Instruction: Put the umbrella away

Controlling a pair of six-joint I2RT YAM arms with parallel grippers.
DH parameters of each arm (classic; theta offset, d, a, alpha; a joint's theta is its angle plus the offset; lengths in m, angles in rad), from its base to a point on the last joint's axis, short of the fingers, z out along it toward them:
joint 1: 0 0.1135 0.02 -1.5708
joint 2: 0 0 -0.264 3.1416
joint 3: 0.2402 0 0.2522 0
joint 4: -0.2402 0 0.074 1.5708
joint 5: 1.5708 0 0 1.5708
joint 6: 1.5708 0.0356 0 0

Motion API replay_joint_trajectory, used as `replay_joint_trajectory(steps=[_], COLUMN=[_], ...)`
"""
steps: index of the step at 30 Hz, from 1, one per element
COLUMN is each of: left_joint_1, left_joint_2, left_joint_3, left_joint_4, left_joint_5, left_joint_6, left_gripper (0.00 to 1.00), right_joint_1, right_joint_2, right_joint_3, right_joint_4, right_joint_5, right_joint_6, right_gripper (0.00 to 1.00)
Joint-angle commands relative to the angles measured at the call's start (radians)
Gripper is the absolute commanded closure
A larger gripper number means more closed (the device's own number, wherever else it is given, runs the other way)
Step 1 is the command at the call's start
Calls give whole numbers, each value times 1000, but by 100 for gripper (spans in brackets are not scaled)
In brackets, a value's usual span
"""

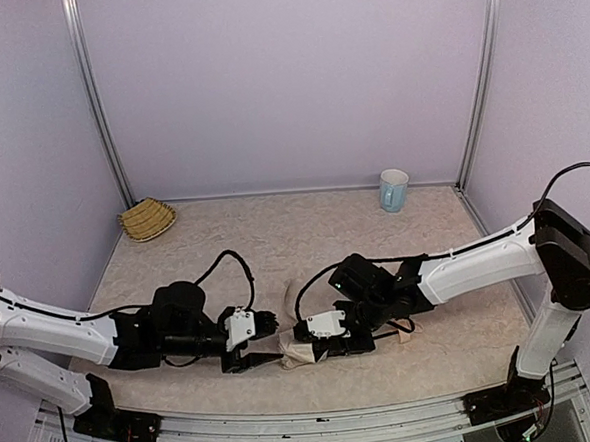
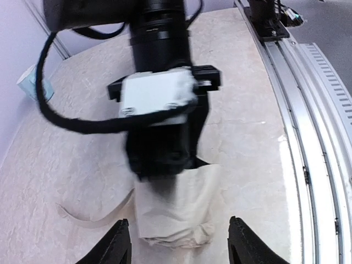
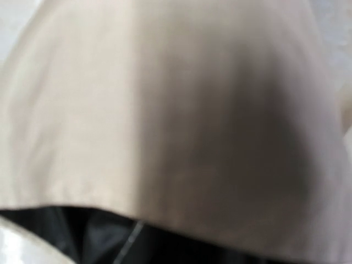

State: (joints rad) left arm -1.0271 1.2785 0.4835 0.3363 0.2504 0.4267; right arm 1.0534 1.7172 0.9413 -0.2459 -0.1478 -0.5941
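The umbrella (image 1: 297, 355) lies as a folded cream-beige bundle near the table's front edge, between the two arms. In the left wrist view its crumpled end (image 2: 176, 214) sits between the spread fingers of my left gripper (image 2: 179, 247), which is open and touches nothing. A thin cream strap (image 2: 91, 220) curls off to the bundle's left. My right gripper (image 1: 318, 346) comes in from the right and is shut on the bundle's far end (image 2: 165, 165). Beige fabric (image 3: 165, 110) fills the right wrist view, so its fingers are hidden there.
A woven straw basket (image 1: 148, 219) sits in the back left corner. A pale blue-and-white mug (image 1: 394, 189) stands at the back right. The metal front rail (image 2: 313, 137) runs close to the umbrella's right side in the left wrist view.
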Motion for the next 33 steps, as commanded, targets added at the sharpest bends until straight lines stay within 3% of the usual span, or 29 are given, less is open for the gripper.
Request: replay_joint_trajectory(steps=[1, 9, 10, 11, 13, 16, 17, 18, 26, 33], left_joint_1=[-137, -142, -136, -133, -144, -195, -213, -224, -229, -215], left_joint_2=[-34, 108, 114, 116, 122, 143, 157, 178, 424, 561], left_joint_3=[-64, -26, -24, -25, -42, -83, -89, -80, 121, 280], left_joint_4=[57, 102, 105, 104, 124, 224, 259, 277, 94, -220], left_joint_5=[-308, -382, -358, -321, -318, -397, -430, -455, -454, -446], left_joint_6=[58, -1, -6, -9, -4, 50, 77, 106, 164, 128], left_gripper=[42, 55, 52, 39, 25, 14, 4, 2, 7, 16], right_joint_1=[-27, -32, -31, -32, -35, -44, -49, -54, -92, -143], right_joint_2=[110, 122, 118, 113, 106, 110, 114, 119, 162, 217], right_joint_3=[0, -23, -28, -31, -35, -28, -26, -24, 22, 107], right_joint_4=[-219, -127, -113, -104, -97, -96, -94, -94, -137, -183], right_joint_5=[-199, -151, -152, -160, -186, -230, -238, -245, -352, -444], right_joint_6=[46, 67, 69, 69, 72, 84, 90, 99, 145, 205], right_gripper=[100, 100, 100, 100, 100, 100, 100, 100, 100, 100])
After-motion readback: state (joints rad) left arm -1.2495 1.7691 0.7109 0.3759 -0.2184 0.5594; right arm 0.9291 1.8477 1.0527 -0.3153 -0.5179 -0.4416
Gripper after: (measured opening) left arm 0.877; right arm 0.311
